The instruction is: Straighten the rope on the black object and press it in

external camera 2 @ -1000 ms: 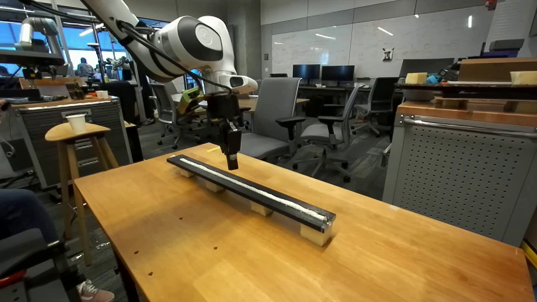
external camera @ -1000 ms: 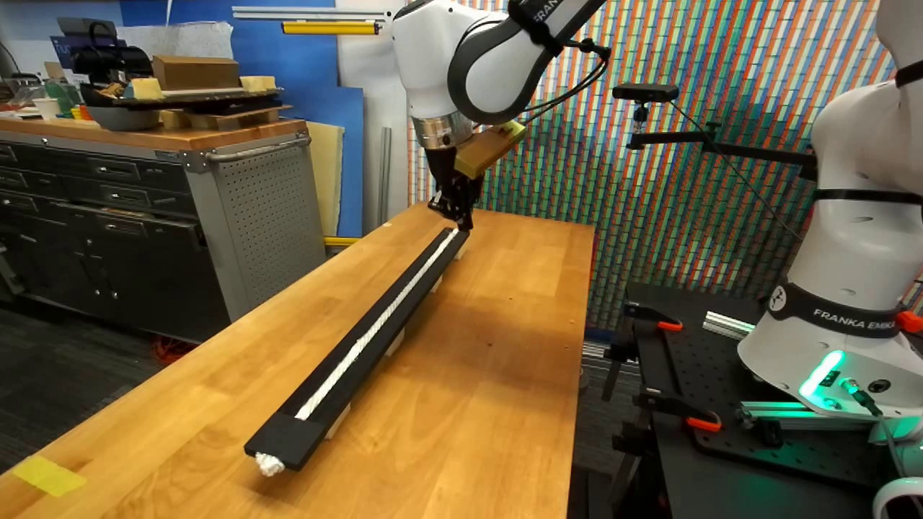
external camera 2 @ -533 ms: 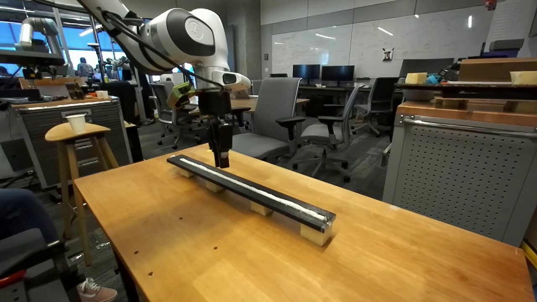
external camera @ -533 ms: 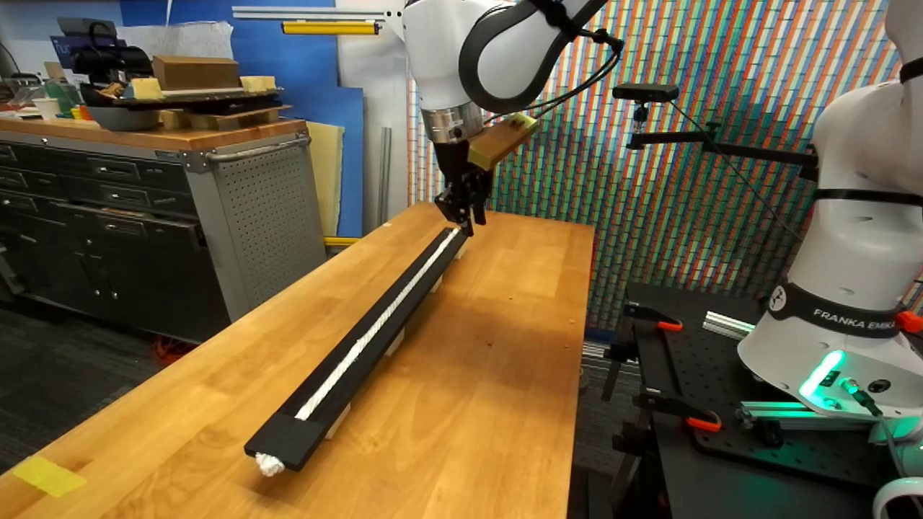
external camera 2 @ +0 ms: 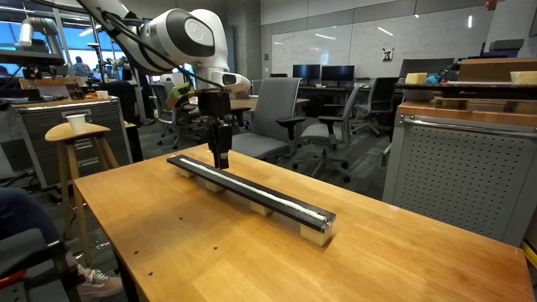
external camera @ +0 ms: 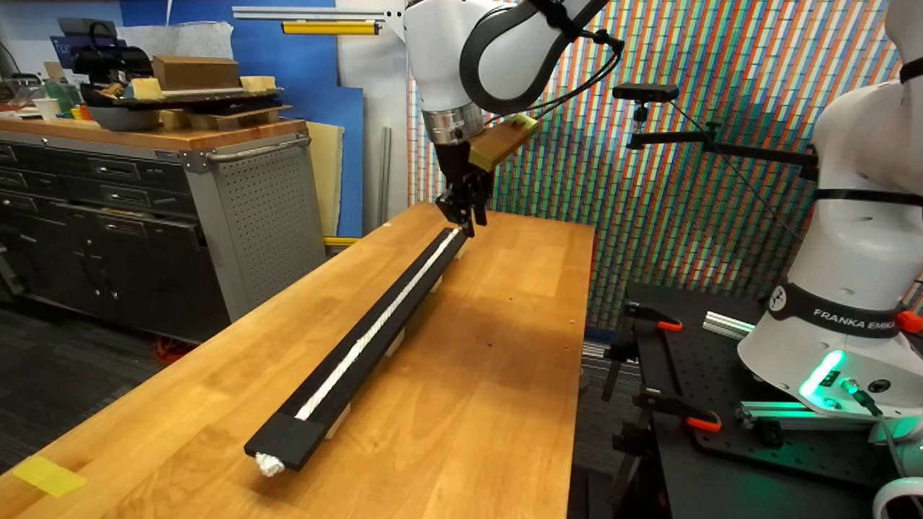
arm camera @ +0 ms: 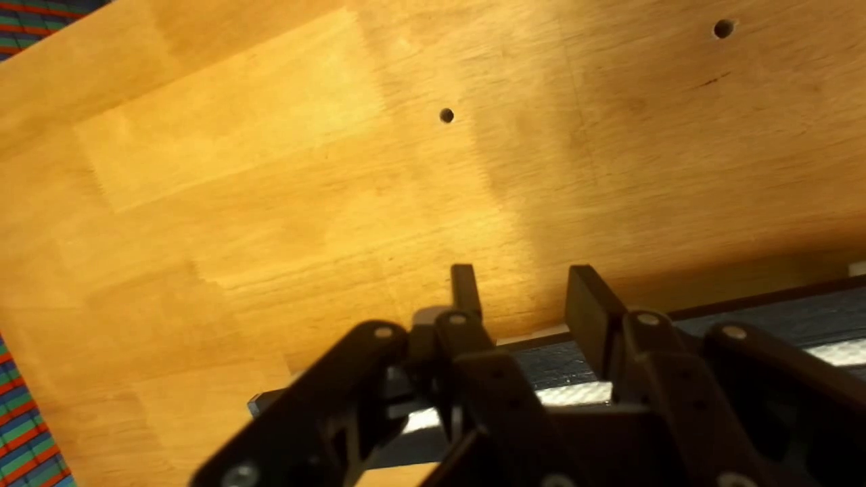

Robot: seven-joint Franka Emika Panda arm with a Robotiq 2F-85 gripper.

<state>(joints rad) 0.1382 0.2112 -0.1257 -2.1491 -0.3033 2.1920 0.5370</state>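
Note:
The white rope (external camera: 368, 337) runs in a nearly straight line along the long black object (external camera: 288, 436). At the capped near end, a frayed white tuft (external camera: 269, 463) sticks out. Both exterior views show the rope (external camera 2: 256, 191) lying along the groove; how deep it sits cannot be told. My gripper (external camera: 475, 225) is by the far end of the bar in an exterior view, pointing down. In the wrist view the gripper (arm camera: 521, 267) is open, its fingers apart with nothing between the tips. Behind them pass the black object (arm camera: 548, 362) and the rope (arm camera: 575, 393), partly hidden by the fingers.
Wooden blocks (external camera 2: 315, 235) raise the bar above the wooden table (external camera: 490, 404). Yellow tape (external camera: 49, 476) marks a table corner. A second arm's base (external camera: 829, 317) stands beside the table. A person's shoe (external camera 2: 98, 282) shows near the table's side.
The jaws have opened over the last second. The arm has shifted right in one picture and left in the opposite one, then almost stopped. Rope and bar have not moved.

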